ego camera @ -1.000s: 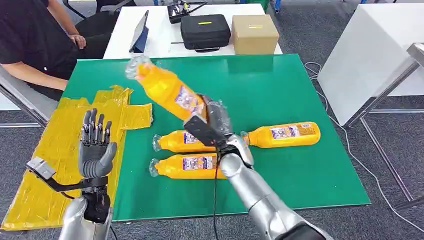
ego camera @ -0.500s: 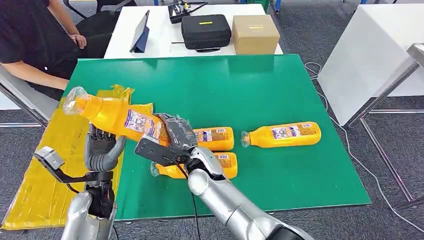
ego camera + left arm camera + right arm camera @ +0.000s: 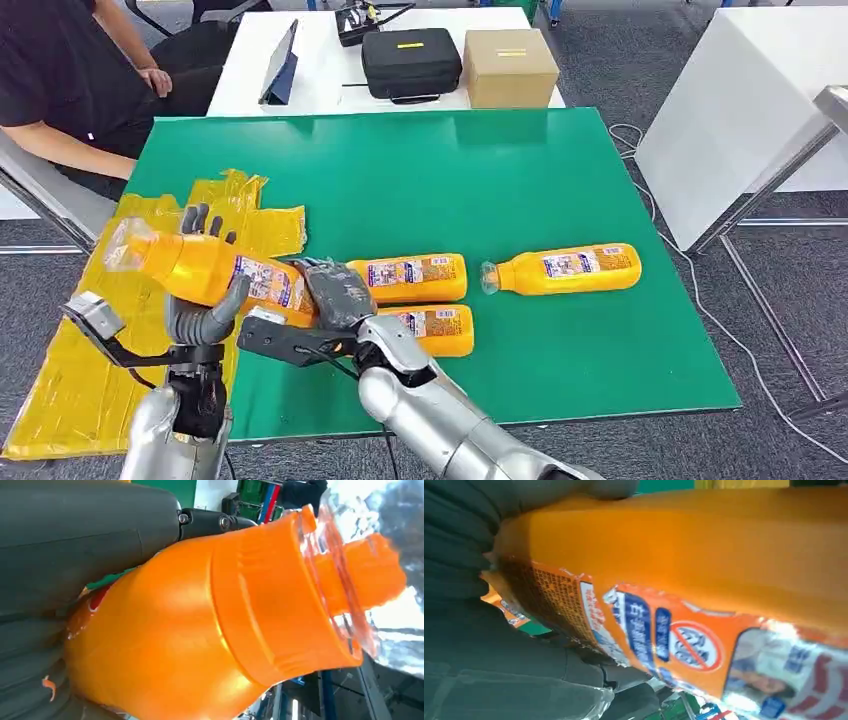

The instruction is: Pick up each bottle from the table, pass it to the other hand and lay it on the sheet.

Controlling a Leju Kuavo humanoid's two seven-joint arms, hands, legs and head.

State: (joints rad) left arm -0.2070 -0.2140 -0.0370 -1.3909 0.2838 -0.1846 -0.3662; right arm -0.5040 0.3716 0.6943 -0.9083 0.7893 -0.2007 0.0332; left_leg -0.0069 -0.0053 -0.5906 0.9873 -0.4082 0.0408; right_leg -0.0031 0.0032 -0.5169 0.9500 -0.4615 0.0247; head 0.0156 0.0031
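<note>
Now the handover: right hand (image 3: 335, 292) grips the bottle (image 3: 205, 268) by its base, neck lying in the left hand (image 3: 200, 300), whose fingers are still open. Next, left has to close on the bottle.

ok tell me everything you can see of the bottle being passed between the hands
The held bottle is orange, glossy plastic with a printed label and a clear wrap over its cap end. It is tilted, cap end toward the yellow sheet. The right robot hand grips its base end; the left robot hand cradles its neck end.
</note>
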